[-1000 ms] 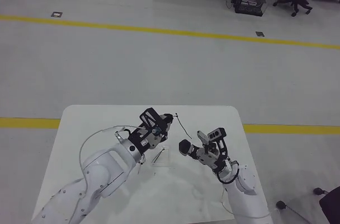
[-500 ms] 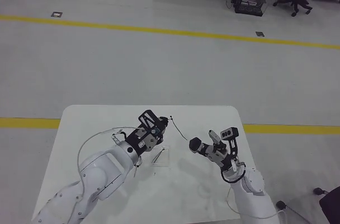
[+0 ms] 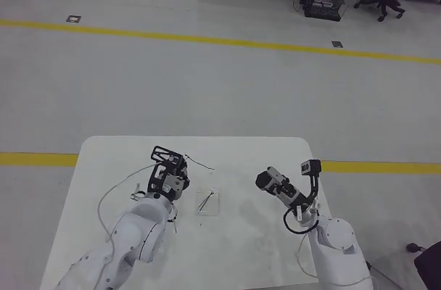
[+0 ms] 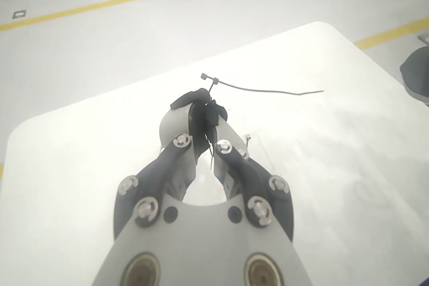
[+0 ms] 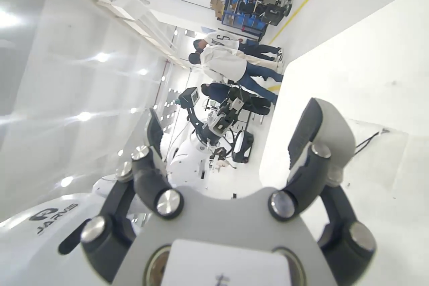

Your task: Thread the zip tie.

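Zip tie (image 4: 264,90) pinched in left gripper (image 4: 205,106); right gripper (image 5: 231,119) spread wide.
Noted left fingers pressed together on the tie near its head, head just past the fingertips, a short stretch trailing back between the fingers. Logged long tail bending sideways off the tips, running free over the table (image 3: 249,239) toward the right gripper, tail end well apart from it. Spotted loose ties (image 3: 207,201) lying on the table between the two grippers.
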Motion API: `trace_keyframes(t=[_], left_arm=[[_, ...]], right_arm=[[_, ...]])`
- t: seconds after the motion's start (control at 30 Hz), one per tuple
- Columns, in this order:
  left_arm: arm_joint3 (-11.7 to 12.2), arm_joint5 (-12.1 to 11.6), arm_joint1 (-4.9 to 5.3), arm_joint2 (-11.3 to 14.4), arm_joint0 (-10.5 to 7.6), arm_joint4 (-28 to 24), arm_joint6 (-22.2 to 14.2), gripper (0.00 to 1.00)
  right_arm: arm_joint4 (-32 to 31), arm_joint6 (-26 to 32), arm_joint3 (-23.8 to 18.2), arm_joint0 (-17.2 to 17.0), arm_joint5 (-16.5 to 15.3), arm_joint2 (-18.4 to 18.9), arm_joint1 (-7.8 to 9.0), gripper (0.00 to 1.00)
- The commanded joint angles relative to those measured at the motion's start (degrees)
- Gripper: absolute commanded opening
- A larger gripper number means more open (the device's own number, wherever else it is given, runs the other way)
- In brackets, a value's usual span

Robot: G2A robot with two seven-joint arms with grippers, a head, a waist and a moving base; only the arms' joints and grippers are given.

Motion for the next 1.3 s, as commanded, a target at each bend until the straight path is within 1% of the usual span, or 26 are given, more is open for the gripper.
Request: trace_keyframes(t=[0.0,0.13,0.2,0.3,0.37,0.47,0.6,0.7,0.77,0.8,0.87,1.0,1.07,1.27], left_arm=[[-0.01,-0.12,0.01,0.01,-0.02,0.1,0.07,0.0],[-0.01,-0.12,0.01,0.01,-0.02,0.1,0.07,0.0],[1.05,-0.12,-0.02,-0.49,0.42,-0.67,1.44,0.0],[1.81,-0.12,-0.15,-1.52,1.84,-4.08,3.48,0.0],[2.83,-0.12,-0.23,-2.72,3.38,-6.46,4.68,0.0],[3.81,-0.12,-0.43,-4.17,5.46,-10.68,6.72,0.0],[3.43,-0.12,-0.65,-5.33,6.97,-16.04,6.91,0.0],[3.03,-0.66,-0.85,-6.44,7.58,-22.38,7.16,0.0],[3.41,-1.91,-0.83,-7.3,7.7,-25.42,6.97,0.0],[3.65,-2.3,-0.85,-7.97,7.88,-27.76,7.03,0.0],[4.32,-3.85,-0.72,-8.57,8.03,-29.2,6.63,0.0],[5.46,-5.63,-0.64,-9.52,8.65,-32.96,7.45,0.0],[5.59,-6.44,-0.65,-9.54,8.71,-33.96,8.01,0.0],[5.59,-6.44,-0.65,-9.54,8.71,-33.96,8.01,0.0]], right_arm=[[0.28,0.13,0.05,0.01,0.0,-0.03,0.03,1.0],[0.28,0.13,0.05,0.01,0.0,-0.03,0.03,1.0],[-0.24,-0.26,-0.14,0.07,0.0,-0.07,0.04,1.0],[-1.27,-1.91,-0.97,-0.27,0.0,-0.12,-0.03,1.0],[-2.35,-1.79,-0.99,-0.89,0.0,0.06,-0.06,1.0],[-2.35,-1.71,-0.79,-1.45,0.0,0.27,-0.21,1.0],[-2.24,-2.38,-0.93,-1.62,0.0,0.92,-0.5,1.0],[-4.06,-1.91,-1.22,-1.23,0.0,1.37,-0.67,1.0],[-4.17,-1.88,-0.96,-1.06,0.0,1.48,-0.85,1.0],[-4.52,-1.89,-0.83,-0.84,0.0,1.66,-0.96,1.0],[-5.01,-1.98,-0.41,-0.59,0.0,1.79,-1.13,1.0],[-6.43,-2.34,0.41,-0.34,0.0,1.85,-1.53,1.0],[-4.81,-2.61,0.57,-0.47,0.0,1.74,-1.83,1.0],[-4.81,-2.61,0.57,-0.47,0.0,1.74,-1.83,1.0]])
